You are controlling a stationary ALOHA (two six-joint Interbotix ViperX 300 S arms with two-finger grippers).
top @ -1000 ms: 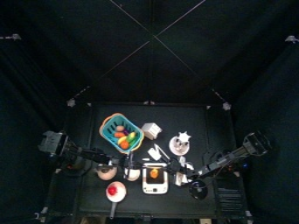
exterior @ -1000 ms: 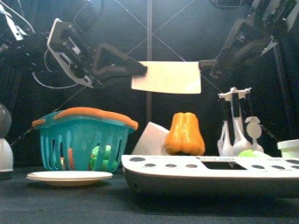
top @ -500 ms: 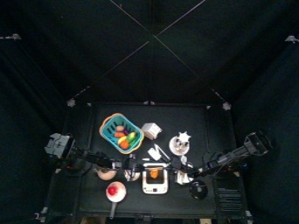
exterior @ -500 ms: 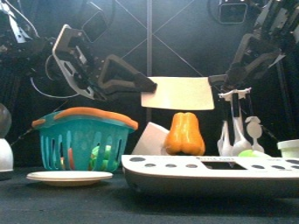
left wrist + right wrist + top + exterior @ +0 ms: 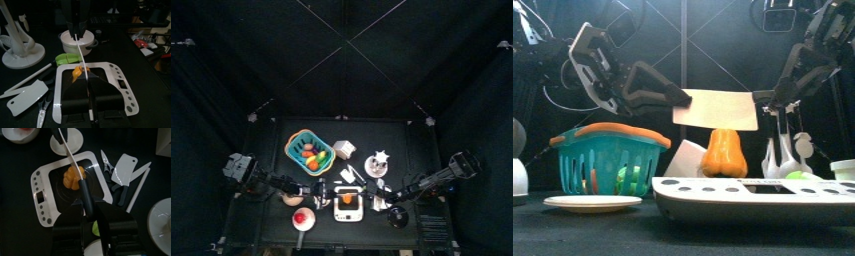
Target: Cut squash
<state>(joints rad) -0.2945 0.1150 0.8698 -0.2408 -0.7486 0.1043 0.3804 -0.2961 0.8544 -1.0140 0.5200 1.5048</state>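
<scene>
A knife with a broad white blade [image 5: 720,108] is pinched at one side edge by the closed jaws of the left gripper [image 5: 684,99] and at the other by the right gripper [image 5: 758,100]. Directly beneath it the squash [image 5: 723,153] is stood on the white induction cooker, long axis vertical, narrow end up. Contact cannot be told. It is flanked by a teal basket [image 5: 605,160] and a utensil stand [image 5: 784,150]. The wrist views show the knife edge-on, and a cleaver [image 5: 27,95] beside the cooker.

Black curtains [image 5: 251,60] at the back and sides, small black table [image 5: 398,135], dim light, crossed overhead cables
</scene>
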